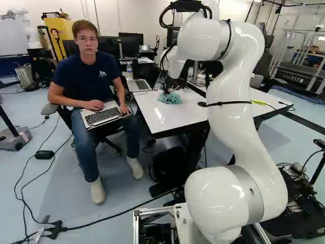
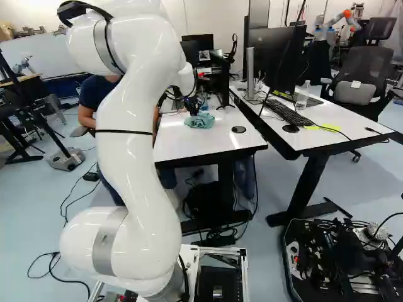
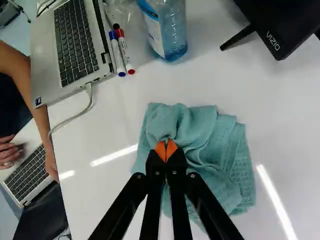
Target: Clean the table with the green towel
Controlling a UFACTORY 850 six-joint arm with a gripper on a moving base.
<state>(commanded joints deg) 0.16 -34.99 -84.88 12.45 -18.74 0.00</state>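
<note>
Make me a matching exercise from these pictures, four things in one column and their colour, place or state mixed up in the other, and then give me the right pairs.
Things:
1. Green towel
2. Two markers
3. Bottle
4. Gripper

Descriptions:
A. Black, with orange pads
B. Lying side by side, next to the laptop on the table
C. Upright, with blue liquid in it
D. Crumpled on the white tabletop

Right pairs: 1-D, 2-B, 3-C, 4-A
</note>
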